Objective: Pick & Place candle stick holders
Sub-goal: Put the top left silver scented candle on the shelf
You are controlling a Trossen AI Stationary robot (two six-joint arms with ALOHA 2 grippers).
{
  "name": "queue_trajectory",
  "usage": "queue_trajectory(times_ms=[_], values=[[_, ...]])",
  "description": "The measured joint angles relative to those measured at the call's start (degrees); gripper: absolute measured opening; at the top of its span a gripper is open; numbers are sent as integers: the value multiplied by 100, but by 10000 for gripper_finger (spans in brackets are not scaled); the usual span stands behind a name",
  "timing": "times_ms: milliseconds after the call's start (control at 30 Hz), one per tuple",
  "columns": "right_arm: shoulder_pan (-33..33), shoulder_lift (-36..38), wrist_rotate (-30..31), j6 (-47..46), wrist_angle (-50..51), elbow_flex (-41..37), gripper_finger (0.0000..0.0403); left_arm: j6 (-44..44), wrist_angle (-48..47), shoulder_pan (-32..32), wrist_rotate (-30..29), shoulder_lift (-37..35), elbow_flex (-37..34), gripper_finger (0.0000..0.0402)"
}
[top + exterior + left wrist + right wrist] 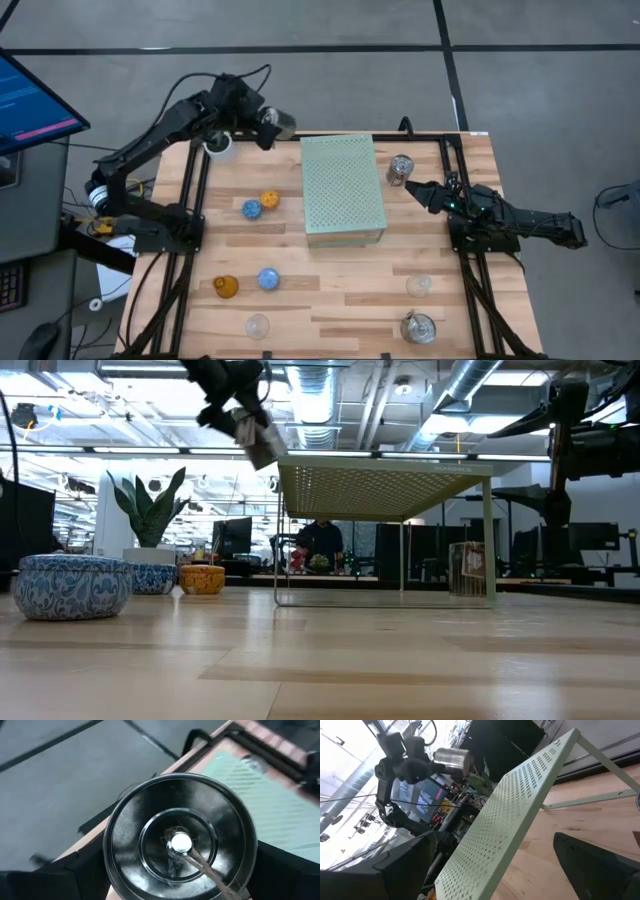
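Left tool (268, 124) grips a silver candle holder (282, 125); no lettering legible.

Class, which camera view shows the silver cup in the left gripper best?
The left wrist view: the silver cup fills the frame, twine tied to a stud at its middle. The high view shows it small in the left gripper, the low view from the side, the right wrist view far off.

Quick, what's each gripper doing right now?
Left gripper: closed on a silver candle holder, lifted off the table.
Right gripper: open, holding nothing.
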State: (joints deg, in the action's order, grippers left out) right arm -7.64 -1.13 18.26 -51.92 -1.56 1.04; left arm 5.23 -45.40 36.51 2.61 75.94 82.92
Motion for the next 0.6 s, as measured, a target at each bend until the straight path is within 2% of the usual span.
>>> queue_trajectory(times_ms=[167, 333, 600], values=[[0, 2, 2, 0, -2, 0, 395, -195, -12, -318, -19, 640, 598, 354], [-2, 0, 0, -2, -7, 0, 395, -240, -279, -373, -124, 1227, 1015, 354], [0, 0, -2, -17, -9, 0, 395, -348, -383, -396, -110, 1650, 1104, 355]])
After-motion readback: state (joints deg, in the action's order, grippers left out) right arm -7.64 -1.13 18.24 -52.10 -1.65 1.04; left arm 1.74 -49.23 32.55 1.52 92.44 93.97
